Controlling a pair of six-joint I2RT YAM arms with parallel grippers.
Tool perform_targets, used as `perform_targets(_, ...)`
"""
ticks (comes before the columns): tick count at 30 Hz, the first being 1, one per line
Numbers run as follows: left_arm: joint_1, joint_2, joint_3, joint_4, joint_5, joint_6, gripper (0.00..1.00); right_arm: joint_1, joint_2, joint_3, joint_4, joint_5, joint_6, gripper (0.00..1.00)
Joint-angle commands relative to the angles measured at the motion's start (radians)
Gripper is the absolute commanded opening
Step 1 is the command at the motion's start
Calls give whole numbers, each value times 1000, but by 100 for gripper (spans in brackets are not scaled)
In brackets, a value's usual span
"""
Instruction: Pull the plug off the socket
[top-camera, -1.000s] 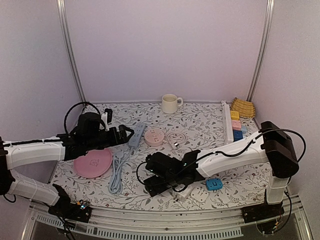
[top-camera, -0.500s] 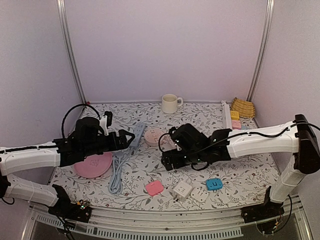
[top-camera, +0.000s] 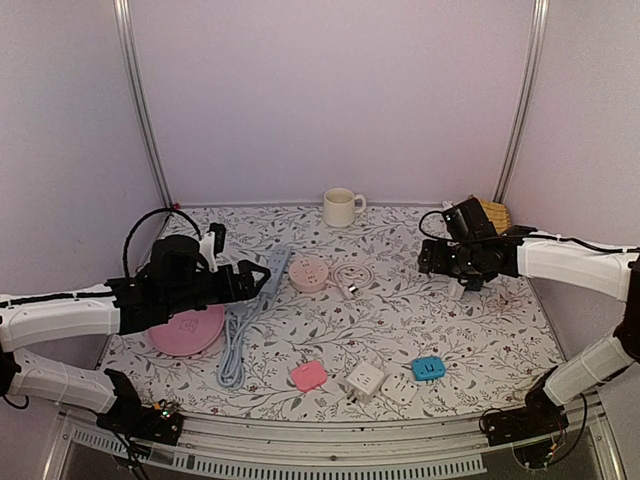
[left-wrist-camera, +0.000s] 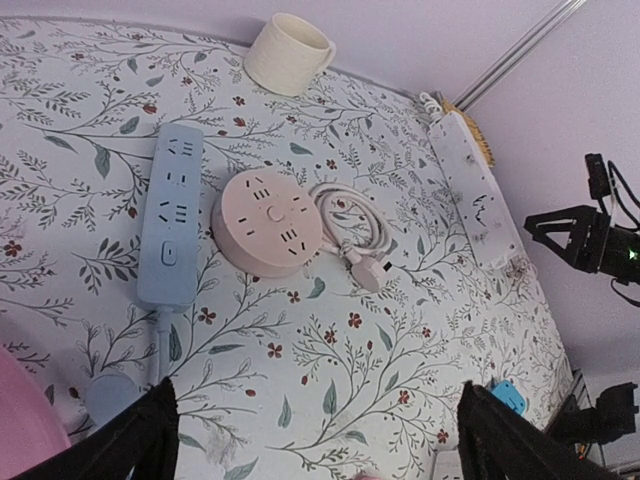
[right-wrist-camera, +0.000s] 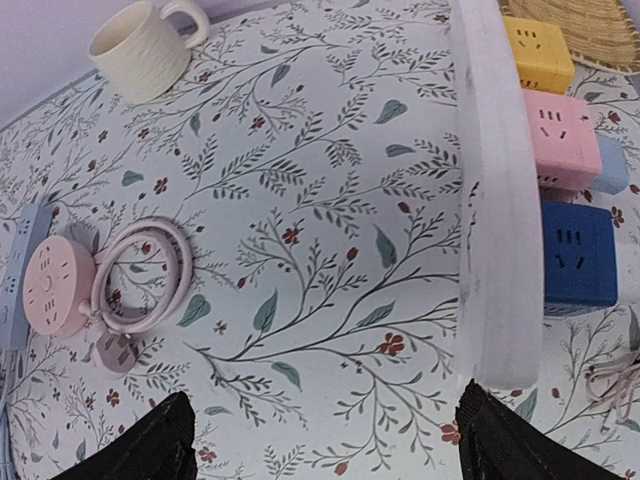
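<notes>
A round pink socket (top-camera: 308, 272) lies mid-table with a coiled white cable (top-camera: 350, 275); its plug (left-wrist-camera: 365, 272) lies loose on the cloth beside it. A blue power strip (top-camera: 273, 270) lies to its left. A long white strip (right-wrist-camera: 495, 200) lies at the right, with yellow (right-wrist-camera: 538, 50), pink (right-wrist-camera: 560, 135) and blue (right-wrist-camera: 575, 250) cube plugs along it. These cube plugs are seated in the white strip. My left gripper (top-camera: 258, 280) is open and empty, near the blue strip. My right gripper (top-camera: 447, 272) is open and empty, hovering just left of the white strip.
A cream mug (top-camera: 341, 207) stands at the back. A pink plate (top-camera: 187, 327) lies front left. A pink cube (top-camera: 308, 376), a white cube (top-camera: 364, 381) and a blue cube (top-camera: 428, 368) lie along the front. A wicker basket (top-camera: 487, 214) sits back right.
My right arm has swung from the front centre of the table across to the back right, beside the white strip. My left arm has barely moved.
</notes>
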Motion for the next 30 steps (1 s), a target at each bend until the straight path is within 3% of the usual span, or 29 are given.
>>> perform_targets(1, -11, -15, -10, -5, -8, 12, 97, -127, -5, -5, 31, -4, -74, 91)
perform_targets(5, -12, -16, -11, -5, -8, 14, 97, -255, 56, 28, 77, -68, -129, 89)
perform_targets(10, -12, -15, -12, -8, -11, 14, 97, -330, 188, 141, 80, -87, -190, 84)
perform_targets(19, -12, -22, -7, -28, -22, 16, 97, -352, 389, 317, 40, -45, -274, 69)
perform_targets(30, -12, -20, -11, -26, -23, 8, 97, -352, 433, 303, 21, -12, -283, 62)
